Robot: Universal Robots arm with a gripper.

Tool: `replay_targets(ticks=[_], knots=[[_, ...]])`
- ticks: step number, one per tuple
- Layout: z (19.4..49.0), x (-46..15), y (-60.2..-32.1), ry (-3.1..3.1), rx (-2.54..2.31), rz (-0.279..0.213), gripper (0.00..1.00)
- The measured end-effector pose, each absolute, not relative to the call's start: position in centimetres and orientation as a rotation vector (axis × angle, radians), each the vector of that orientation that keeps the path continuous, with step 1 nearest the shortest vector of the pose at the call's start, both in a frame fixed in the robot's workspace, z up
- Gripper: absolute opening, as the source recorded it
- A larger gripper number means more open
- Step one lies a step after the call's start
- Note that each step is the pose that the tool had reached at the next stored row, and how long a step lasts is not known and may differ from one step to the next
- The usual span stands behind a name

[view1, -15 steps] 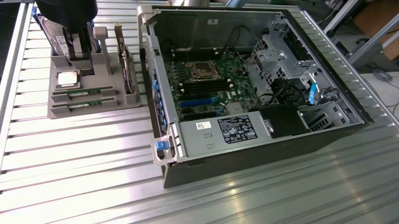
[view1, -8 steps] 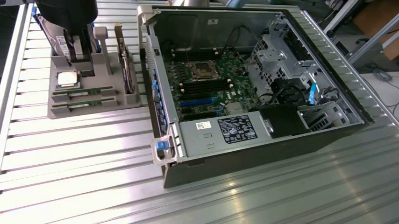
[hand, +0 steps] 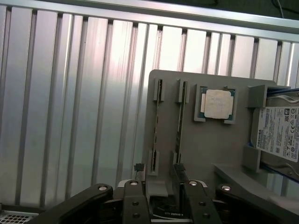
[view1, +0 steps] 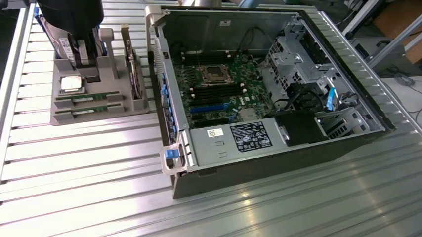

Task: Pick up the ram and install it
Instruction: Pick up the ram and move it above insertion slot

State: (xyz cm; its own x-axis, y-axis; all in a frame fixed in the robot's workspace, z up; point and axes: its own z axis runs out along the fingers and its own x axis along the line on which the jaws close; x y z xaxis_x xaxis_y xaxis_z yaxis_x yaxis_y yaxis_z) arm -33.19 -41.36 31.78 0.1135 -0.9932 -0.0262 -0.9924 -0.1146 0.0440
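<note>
Two ram sticks lie side by side in slots of a grey holder (view1: 99, 118) at the exterior view's left; the ram (view1: 89, 97) is the farther one, with its twin (view1: 89, 111) nearer the front edge. Seen from the wrist, both show edge-on as thin dark strips, the ram (hand: 179, 126) and its twin (hand: 157, 126). My gripper (view1: 82, 49) hangs above the back of the holder, clear of both sticks. In the wrist view the gripper (hand: 159, 173) is open, its black fingers (hand: 135, 198) spread, with nothing between them.
A square silver CPU (hand: 217, 103) sits in the holder beside the sticks, and a hard drive (hand: 278, 133) with a white label stands behind it. The open computer case (view1: 329, 148) lies to the exterior view's right, its motherboard (view1: 218, 89) exposed. Ribbed aluminium table (view1: 86, 163) surrounds everything.
</note>
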Motion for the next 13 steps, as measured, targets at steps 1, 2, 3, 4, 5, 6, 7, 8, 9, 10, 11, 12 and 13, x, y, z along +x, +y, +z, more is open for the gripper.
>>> replay_targets(ticks=[1, 2, 3, 4, 5, 6, 7, 8, 9, 10, 11, 12, 13], knots=[[31.74, -33.20, -41.37, -2.079, 2.334, -0.076, 0.36], [31.70, -33.20, -41.38, -2.078, 2.335, -0.076, 0.36], [31.64, -33.22, -41.40, -2.076, 2.336, -0.076, 0.36], [31.62, -33.22, -41.40, -2.075, 2.337, -0.076, 0.36], [31.60, -33.22, -41.41, -2.075, 2.337, -0.076, 0.36], [31.55, -33.23, -41.42, -2.074, 2.338, -0.076, 0.36], [31.51, -33.23, -41.42, -2.073, 2.339, -0.076, 0.36], [31.49, -33.23, -41.43, -2.072, 2.339, -0.076, 0.36], [31.47, -33.23, -41.43, -2.072, 2.340, -0.076, 0.36], [31.45, -33.23, -41.43, -2.072, 2.340, -0.076, 0.36], [31.42, -33.23, -41.43, -2.071, 2.340, -0.076, 0.36], [31.40, -33.23, -41.43, -2.071, 2.340, -0.076, 0.36], [31.36, -33.23, -41.43, -2.071, 2.340, -0.076, 0.36]])
